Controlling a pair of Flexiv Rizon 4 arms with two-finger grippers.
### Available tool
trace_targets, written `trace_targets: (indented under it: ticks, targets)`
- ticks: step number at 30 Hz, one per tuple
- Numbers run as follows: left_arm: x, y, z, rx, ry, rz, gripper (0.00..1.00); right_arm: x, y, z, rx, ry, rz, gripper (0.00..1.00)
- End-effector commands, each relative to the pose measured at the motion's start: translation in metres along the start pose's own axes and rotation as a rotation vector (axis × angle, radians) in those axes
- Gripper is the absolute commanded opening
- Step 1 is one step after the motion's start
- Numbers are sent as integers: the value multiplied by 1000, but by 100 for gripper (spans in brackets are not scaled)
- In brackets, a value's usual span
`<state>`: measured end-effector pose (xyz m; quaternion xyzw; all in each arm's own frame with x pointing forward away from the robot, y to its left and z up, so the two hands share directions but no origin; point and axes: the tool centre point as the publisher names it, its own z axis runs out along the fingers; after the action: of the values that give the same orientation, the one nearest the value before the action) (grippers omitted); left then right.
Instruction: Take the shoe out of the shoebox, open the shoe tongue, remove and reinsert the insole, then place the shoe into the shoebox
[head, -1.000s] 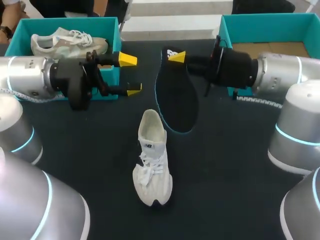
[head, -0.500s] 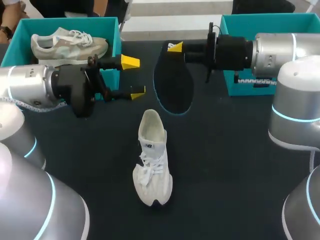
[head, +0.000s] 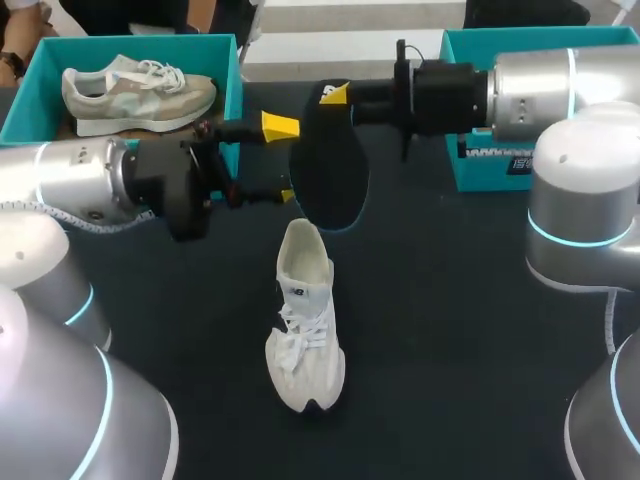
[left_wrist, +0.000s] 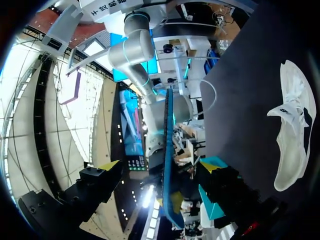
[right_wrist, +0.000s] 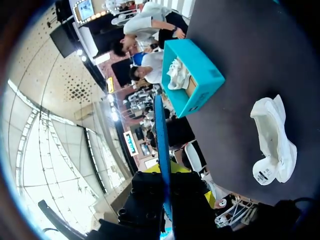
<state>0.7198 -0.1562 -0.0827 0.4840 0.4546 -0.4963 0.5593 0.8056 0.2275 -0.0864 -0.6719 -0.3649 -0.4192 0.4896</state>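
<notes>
Sitting at the far left of the dark counter (head: 450, 350), the teal left shoebox (head: 228, 70) holds a second shoe (head: 140, 88), pale grey and white, lying along the box's length. The teal right shoebox (head: 455, 50) is at the far right. My right arm crosses over it and hides what is inside.

The right tool (head: 338, 95) reaches in from the right and is clamped on one end of the dark insole (head: 330, 165). In the right wrist view the insole (right_wrist: 161, 135) shows edge-on as a thin blue line running straight out from between the fingers of the right tool (right_wrist: 167, 187). The insole's broad face is turned towards the head camera. Its long axis runs from the tool at the far end down towards the shoe, and its free end sits just beyond the shoe's heel.

The left tool (head: 283, 160) comes in from the left with its fingers spread wide, one yellow tip above the other, at the insole's left edge. In the left wrist view the insole (left_wrist: 167, 150) stands edge-on between the two fingers of the left tool (left_wrist: 161, 167), clear of both.

The white shoe (head: 305, 320) rests sole down in the middle of the counter. Its long axis runs front to back, with the toe towards me and the open heel end towards the insole. It also shows in the left wrist view (left_wrist: 292, 130) and the right wrist view (right_wrist: 272, 137).
</notes>
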Motion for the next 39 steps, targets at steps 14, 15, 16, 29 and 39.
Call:
trace_targets:
  ticks: [14,15,16,29,39]
  targets:
    - [13,17,20,25,12,16,0,-6,-4,21,17,6,-1,0]
    - [13,17,21,27,12,15,0,-6,-5,22,17,15,-3,0]
    - [13,16,21,29,11,15,0,-7,-5,22,18,14,-3,0]
    - [10,12,-4,100,11,-40,0,-9,-3,17,123,83,-179,100]
    - [10,17,-29,106,46,-61,0,-8,-23,-15,229,51,-286,100]
